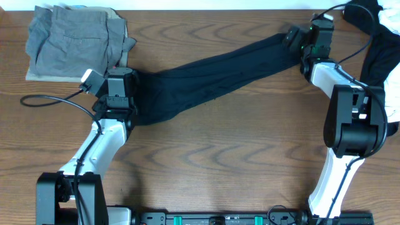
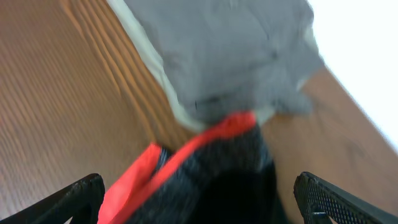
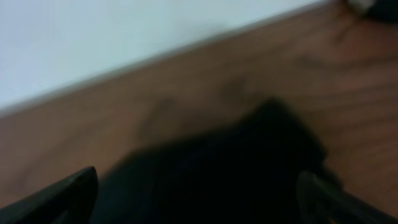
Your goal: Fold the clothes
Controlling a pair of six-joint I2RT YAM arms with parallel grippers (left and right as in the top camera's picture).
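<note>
The long black garment (image 1: 219,78) is lying flat on the wooden worktop (image 1: 237,150), stretching as a slanting band from the left to the far right. Its wider left end is lying under the left hand (image 1: 120,74), and its narrow right end is lying under the right hand (image 1: 295,37).

At the far left, a rumpled pile of grey garments (image 1: 75,37) is resting on a cream cloth (image 1: 37,76), just beyond the left hand. A black cable (image 1: 47,100) is looping over the worktop beside the left arm. A heap of black and white cloth (image 1: 384,37) is sitting at the far right corner, behind the right arm.

In the left wrist view the fingers (image 2: 78,194) are standing wide apart and released. The garment's edge band (image 2: 180,155), coral-red beside heather-grey, is lying loose between them and reaching up to the grey pile.

The right wrist view is blurred. There the fingers (image 3: 62,194) are also standing wide apart, released, over dark cloth near the worktop's far edge.
</note>
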